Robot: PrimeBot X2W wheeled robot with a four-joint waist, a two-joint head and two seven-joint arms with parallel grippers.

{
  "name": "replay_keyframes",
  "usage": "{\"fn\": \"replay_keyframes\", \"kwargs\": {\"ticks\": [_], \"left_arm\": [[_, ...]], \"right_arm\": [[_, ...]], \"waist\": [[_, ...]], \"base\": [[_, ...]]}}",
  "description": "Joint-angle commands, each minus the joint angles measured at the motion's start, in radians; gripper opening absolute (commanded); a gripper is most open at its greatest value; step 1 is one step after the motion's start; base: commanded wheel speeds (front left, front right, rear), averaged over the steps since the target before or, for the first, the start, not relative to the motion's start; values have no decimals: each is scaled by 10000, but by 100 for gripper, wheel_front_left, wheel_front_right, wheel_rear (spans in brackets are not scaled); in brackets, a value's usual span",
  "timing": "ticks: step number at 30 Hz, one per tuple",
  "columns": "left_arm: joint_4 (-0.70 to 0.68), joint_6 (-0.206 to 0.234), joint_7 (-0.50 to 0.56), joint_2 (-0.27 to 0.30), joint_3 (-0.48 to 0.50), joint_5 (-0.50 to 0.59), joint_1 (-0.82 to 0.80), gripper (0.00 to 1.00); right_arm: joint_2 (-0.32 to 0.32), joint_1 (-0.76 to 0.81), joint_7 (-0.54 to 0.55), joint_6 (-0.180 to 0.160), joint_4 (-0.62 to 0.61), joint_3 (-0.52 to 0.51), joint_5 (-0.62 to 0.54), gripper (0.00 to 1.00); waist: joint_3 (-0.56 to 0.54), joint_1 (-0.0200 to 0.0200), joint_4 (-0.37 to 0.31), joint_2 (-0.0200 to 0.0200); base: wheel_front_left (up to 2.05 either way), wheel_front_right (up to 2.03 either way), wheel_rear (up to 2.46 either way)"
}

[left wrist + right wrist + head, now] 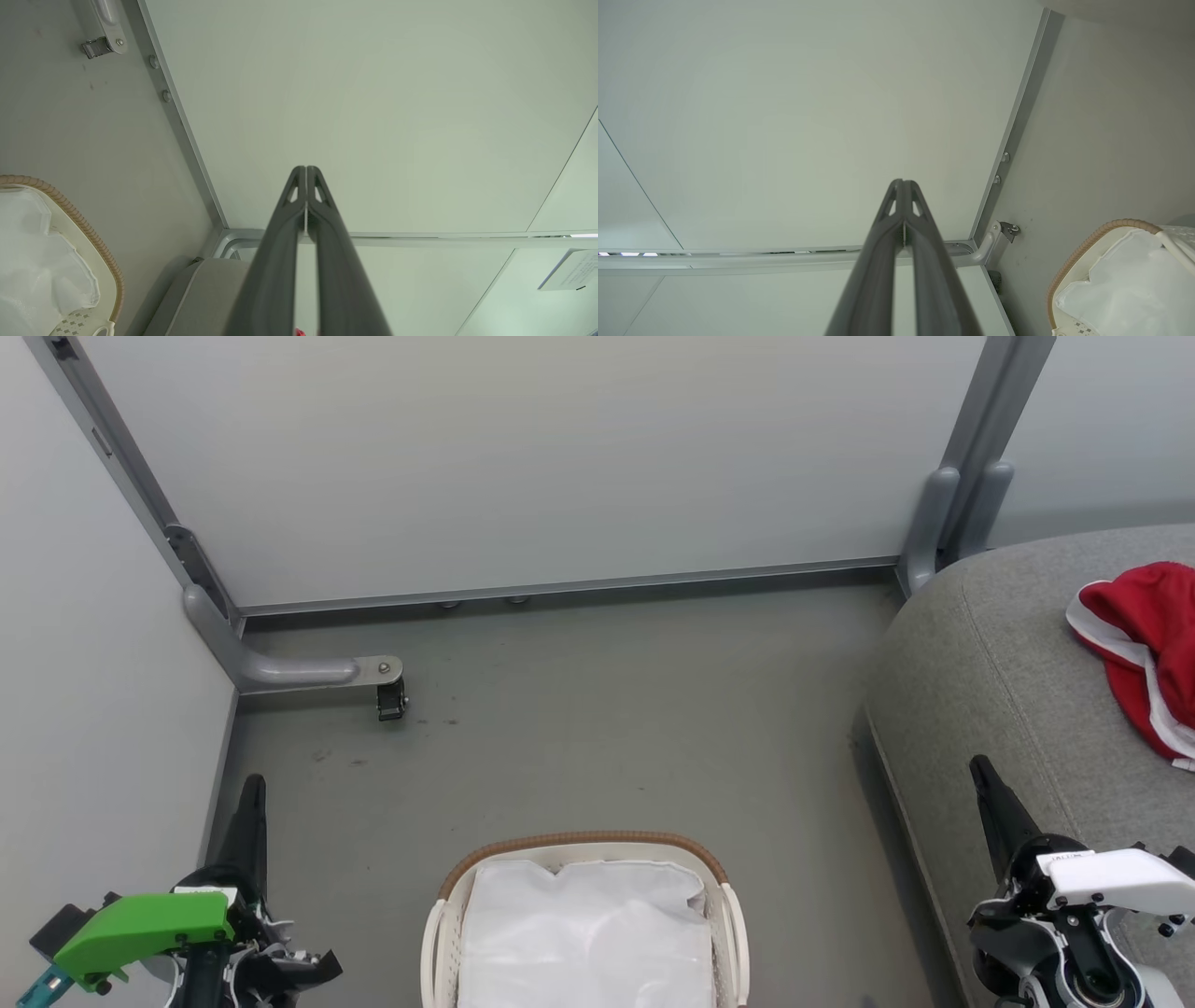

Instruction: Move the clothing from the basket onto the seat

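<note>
The red clothing [1144, 649] with white trim lies bunched on the grey seat [1008, 681] at the right edge of the head view. The white lattice basket [719, 882] with its brown rim band stands on the floor at bottom centre, and inside it I see just the white fabric liner [583, 933]. My left gripper [252, 798] is shut and holds nothing, at the lower left, left of the basket. My right gripper [985, 779] is shut and holds nothing, over the seat's front edge. The basket [100, 249] [1083, 245] also shows in both wrist views, in a lower corner.
Pale partition panels [560, 457] close off the back and left. A grey metal foot with a caster [387, 695] juts onto the floor at the back left. Another panel post [952, 513] stands beside the seat's back corner. Grey floor [607, 728] lies between basket and panels.
</note>
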Motion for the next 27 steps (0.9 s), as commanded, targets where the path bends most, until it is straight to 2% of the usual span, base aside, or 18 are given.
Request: {"fn": "replay_keyframes", "kwargs": {"ticks": [1, 27], "left_arm": [[-46, -94, 61, 68, 38, -227, -188, 0], [-43, -92, 98, 67, 40, -314, -180, 0]], "right_arm": [[-20, -78, 60, 0, -50, -41, 194, 0], [-21, -74, 91, 0, -54, -46, 285, 0]], "waist": [[-3, 0, 12, 0], [-8, 0, 31, 0]], "base": [[0, 0, 0], [0, 0, 0]]}}
